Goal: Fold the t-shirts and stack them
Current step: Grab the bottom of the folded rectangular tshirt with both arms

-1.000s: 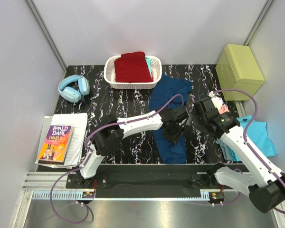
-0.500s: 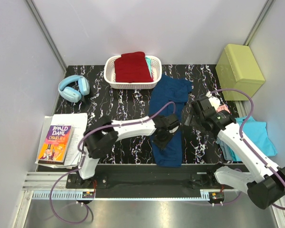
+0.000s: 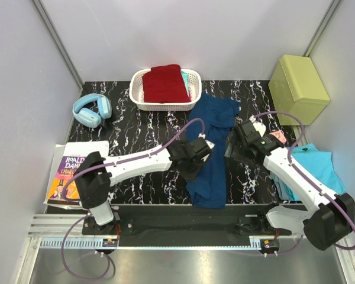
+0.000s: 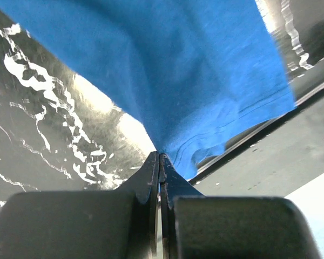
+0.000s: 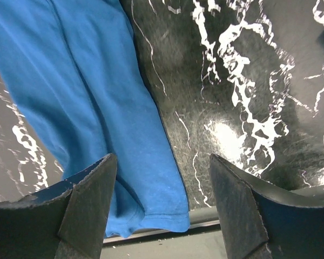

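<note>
You are working on a black, white-veined tabletop (image 3: 148, 127) boxed in by plain pale walls. The blue t-shirt (image 3: 216, 115) is the largest thing on it: it runs as a long narrow strip from just beside the basket down to the near edge, between your two arms. Your left fingers (image 4: 151, 178) are pinched tight on a fold of that shirt at its left side, close to the near end, with the cloth fanning out from the tips. Your right fingers (image 5: 92, 194) stand spread wide and grip nothing, hovering over the strip's right edge and the bare tabletop beside it. A green box (image 3: 299, 89) sits in the far right corner. The white basket (image 3: 136, 94) at the back holds a folded dark red t-shirt (image 3: 164, 84). A turquoise t-shirt (image 3: 322, 168) lies bunched at the right edge, partly under your right arm. On the left are pale blue headphones (image 3: 92, 109) and, nearer you, a book (image 3: 71, 177) on some papers.
</note>
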Motion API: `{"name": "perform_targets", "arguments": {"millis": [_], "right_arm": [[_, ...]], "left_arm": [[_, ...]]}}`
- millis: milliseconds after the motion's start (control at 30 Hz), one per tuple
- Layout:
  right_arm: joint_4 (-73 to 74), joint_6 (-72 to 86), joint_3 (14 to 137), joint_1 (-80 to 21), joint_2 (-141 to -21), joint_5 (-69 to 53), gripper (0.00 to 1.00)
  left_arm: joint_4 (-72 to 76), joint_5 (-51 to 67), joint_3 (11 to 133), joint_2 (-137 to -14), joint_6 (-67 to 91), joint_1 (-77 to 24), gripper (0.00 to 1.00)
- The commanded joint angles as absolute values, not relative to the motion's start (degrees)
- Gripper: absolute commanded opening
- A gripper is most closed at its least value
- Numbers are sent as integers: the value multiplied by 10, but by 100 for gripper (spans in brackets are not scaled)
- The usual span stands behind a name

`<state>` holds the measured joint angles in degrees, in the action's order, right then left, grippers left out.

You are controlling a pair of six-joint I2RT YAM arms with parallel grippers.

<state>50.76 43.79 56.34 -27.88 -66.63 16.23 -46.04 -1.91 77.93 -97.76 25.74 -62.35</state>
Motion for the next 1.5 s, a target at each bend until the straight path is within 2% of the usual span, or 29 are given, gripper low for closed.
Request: {"name": "perform_targets", "arguments": {"millis": [0,367,667,800,1000,1100,1167,1200,1267,1367,1467], "right_arm": [[487,437,556,-284,-688,133,77],[483,428,569,-284,-701,131,77],[473,423,565,-284,-720,124,77],[468,423,563,-284,-726,118,77],[454,416,554,-284,-736,89,77],[450,403,545,-284,-761,52,78],[444,395,532,-284,-775,29,78],[442,395,527,-284,-777,26,78],[422,399,504,-284,-776,25,78],[398,404,491,-284,-790,39,76],[379,407,520,-284,-822,60,67]], "left_arm": [[-475,-26,737,-960,275,-627,0],[-512,-34,660,-943,294,-627,0],[-540,-48,642,-931,303,-627,0],[-524,-58,664,-915,299,-626,4],[-513,-66,691,-908,294,-627,15],[-505,-97,686,-883,308,-625,27],[-505,-119,682,-871,322,-620,43],[-503,-123,681,-862,330,-613,46],[-499,-138,682,-857,331,-604,50],[-495,-159,698,-870,331,-586,51],[-486,-166,726,-886,328,-560,50]]}}
